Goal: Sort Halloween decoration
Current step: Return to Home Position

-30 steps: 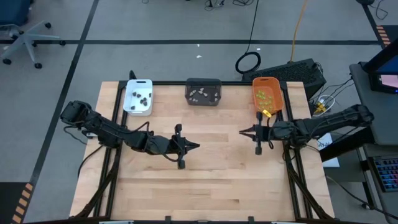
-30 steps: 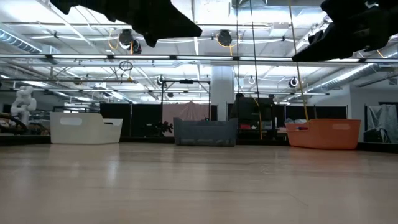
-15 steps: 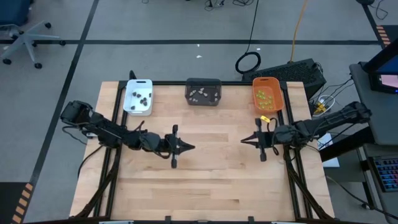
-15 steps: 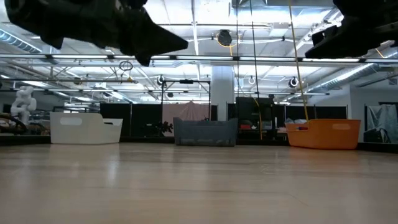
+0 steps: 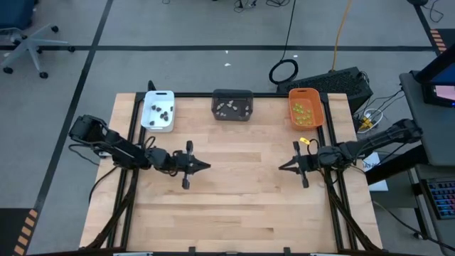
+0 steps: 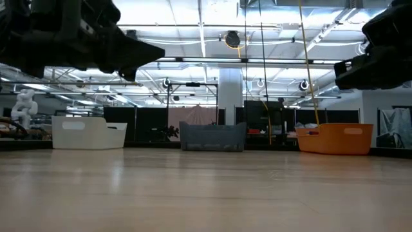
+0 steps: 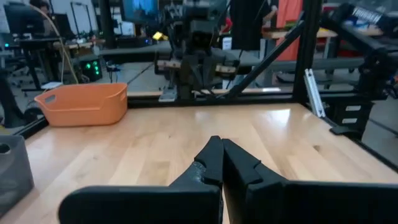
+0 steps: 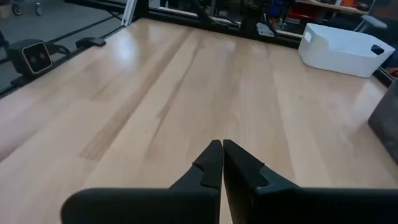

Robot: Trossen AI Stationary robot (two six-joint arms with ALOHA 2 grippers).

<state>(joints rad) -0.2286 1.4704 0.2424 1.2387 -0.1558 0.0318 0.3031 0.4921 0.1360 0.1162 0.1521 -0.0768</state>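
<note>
Lime green pieces [image 5: 302, 112] lie in the orange rectangular tray [image 5: 317, 123] at one o'clock from our right gripper [image 5: 282, 166], the nearer; its fingers [image 8: 211, 163] and our left gripper's [image 5: 205, 166] meet, holding nothing.

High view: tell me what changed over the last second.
The left gripper drew back toward the table's left side, the right gripper toward the right side and away from the orange tray. Both jaws are shut, holding nothing. The white tray, grey tray and their pieces stayed put.
</note>
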